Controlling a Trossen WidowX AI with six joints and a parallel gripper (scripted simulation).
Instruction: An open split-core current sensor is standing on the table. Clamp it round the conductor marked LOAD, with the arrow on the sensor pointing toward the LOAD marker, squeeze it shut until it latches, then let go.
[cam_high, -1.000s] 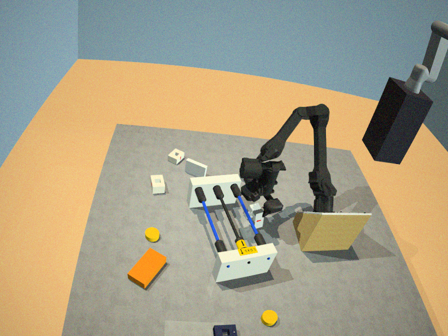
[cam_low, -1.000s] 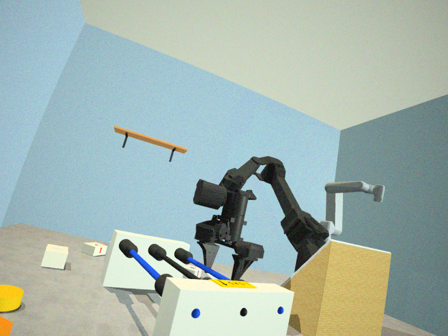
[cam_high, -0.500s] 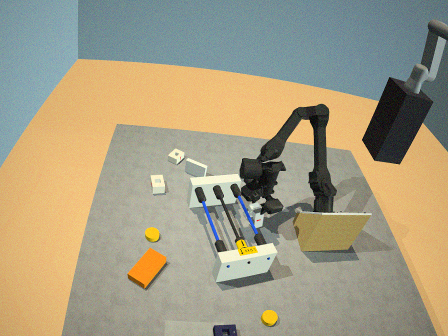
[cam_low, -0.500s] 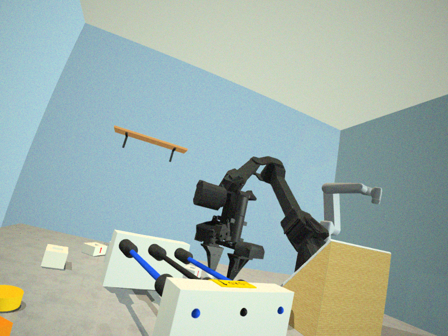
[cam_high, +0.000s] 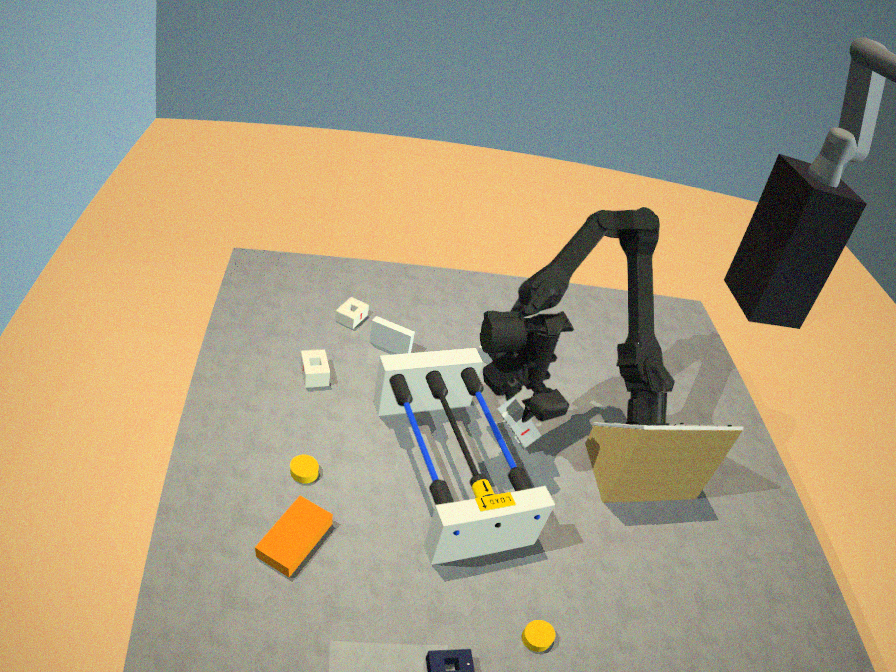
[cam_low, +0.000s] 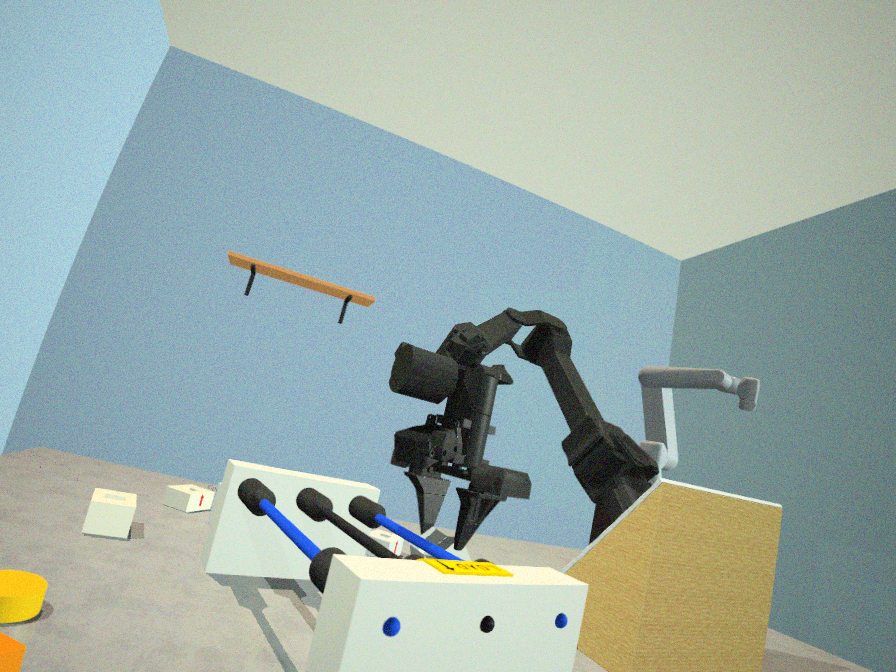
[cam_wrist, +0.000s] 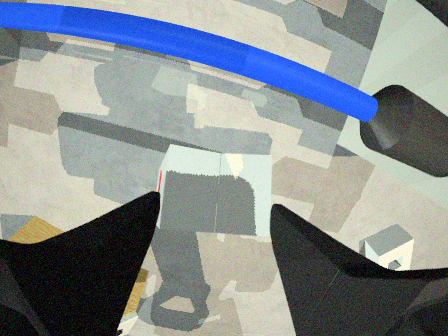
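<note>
While the sensor (cam_high: 521, 428) (cam_low: 436, 541) (cam_wrist: 215, 192) sits low beside the near blue conductor (cam_high: 495, 430) (cam_low: 419, 538) (cam_wrist: 215, 47), the gripper (cam_high: 512, 401) (cam_low: 442, 538) (cam_wrist: 216, 207) is clamped on it; the step in hand is judged to be the grasp. Next, a lift appears required, clearing that blue conductor, which stands between sensor and black LOAD conductor (cam_high: 458, 438) (cam_low: 358, 533). Arrow alignment with the yellow marker (cam_high: 495, 500) (cam_low: 470, 567) needs verification. A white block (cam_high: 315, 368) (cam_low: 110, 513) lies well apart.

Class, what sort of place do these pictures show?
Probably a robotics test bench: a black robot arm, three conductors strung between white blocks, and a white sensor between its fingers.
</note>
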